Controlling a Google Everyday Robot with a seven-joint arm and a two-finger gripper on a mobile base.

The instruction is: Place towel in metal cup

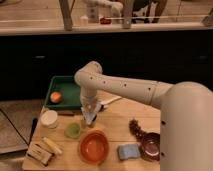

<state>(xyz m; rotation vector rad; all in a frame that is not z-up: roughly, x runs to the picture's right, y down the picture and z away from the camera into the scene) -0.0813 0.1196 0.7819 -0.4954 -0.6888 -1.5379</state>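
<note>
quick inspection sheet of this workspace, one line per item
surface: wooden table, crowded
job's things: blue towel hangs from the gripper into the metal cup
clutter: green tray holding an orange fruit; white cup; green cup; orange bowl; banana; brown cluster
grippers: gripper points down over the table between tray and orange bowl, right at the towel
cables: black cable on the floor at the lower left, beside the table
surroundings: dark cabinet front behind the table

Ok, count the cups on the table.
3: a white cup near the left edge, a green cup right of it, a metal cup under the gripper. The gripper hangs beside the green cup and may hide more.
</note>
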